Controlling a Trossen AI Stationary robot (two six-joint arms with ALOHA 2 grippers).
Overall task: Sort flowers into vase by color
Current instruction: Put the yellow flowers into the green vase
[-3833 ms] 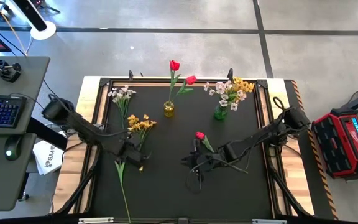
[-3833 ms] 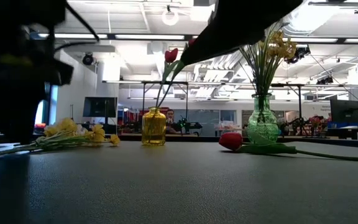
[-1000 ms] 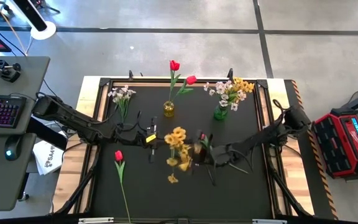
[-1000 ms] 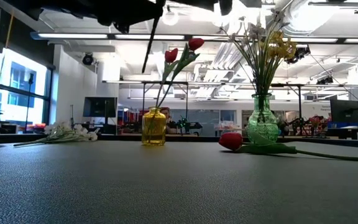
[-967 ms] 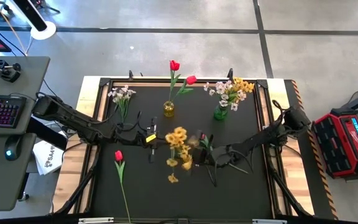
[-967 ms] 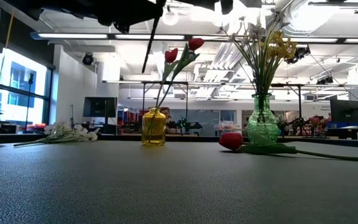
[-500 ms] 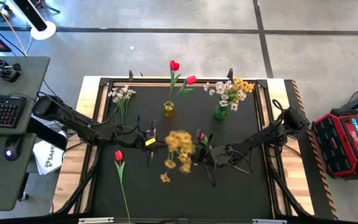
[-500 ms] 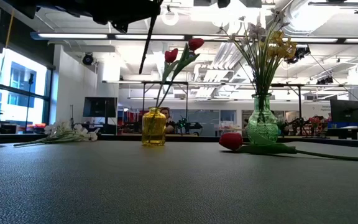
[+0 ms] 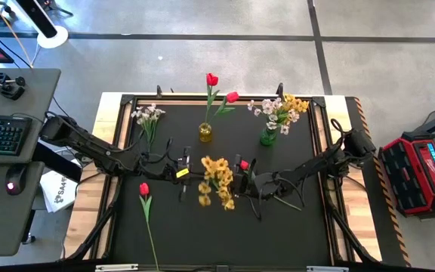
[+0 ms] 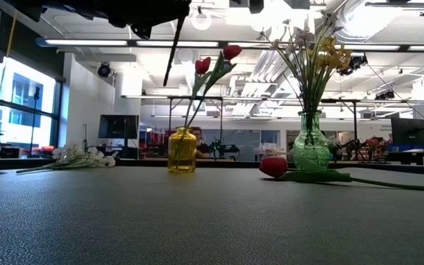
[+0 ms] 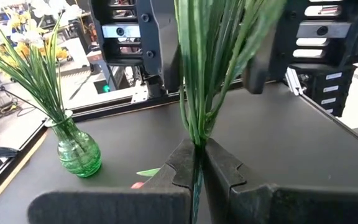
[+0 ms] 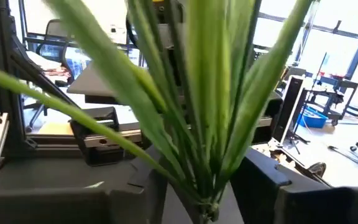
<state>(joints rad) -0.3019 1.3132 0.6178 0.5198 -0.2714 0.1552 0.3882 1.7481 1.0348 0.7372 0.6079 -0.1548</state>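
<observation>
Both arms meet mid-table over the black mat (image 9: 293, 227). The left gripper (image 11: 197, 163) is clamped on the stems of the yellow spray (image 9: 216, 181), blossoms hanging right between it and the right gripper (image 9: 249, 183). That one sits just past the blossoms with green stems up against its camera; can't tell if its fingers are closed. Beyond both grippers stand the green vase (image 9: 268, 137) with white and yellow sprays, and the yellow vase (image 9: 205, 133) with two red tulips. A loose red tulip (image 9: 144, 190) lies just beside the left gripper, with the white spray (image 9: 148, 116) farther out.

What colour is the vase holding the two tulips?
Yellow: the vase shows best in the low view.
</observation>
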